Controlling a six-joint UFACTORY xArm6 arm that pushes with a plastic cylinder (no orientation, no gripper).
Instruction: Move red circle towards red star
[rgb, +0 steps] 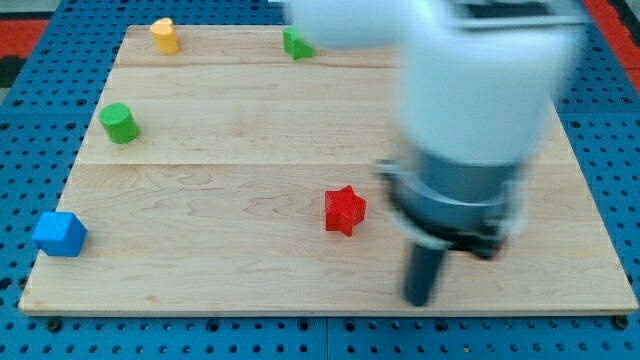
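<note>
The red star (345, 210) lies on the wooden board (220, 180), a little right of the middle and toward the view's bottom. Only a sliver of what is likely the red circle shows, at the arm's lower right edge; the arm's body covers the board's right part. My tip (419, 298) is the lower end of the dark rod, near the board's bottom edge, to the right of and below the red star, and apart from it.
A yellow block (164, 35) sits at the top left. A green block (296, 43) sits at the top middle. A green cylinder (119, 123) is at the left. A blue block (59, 234) is at the bottom left corner. The white and grey arm (470, 110) looms blurred over the right.
</note>
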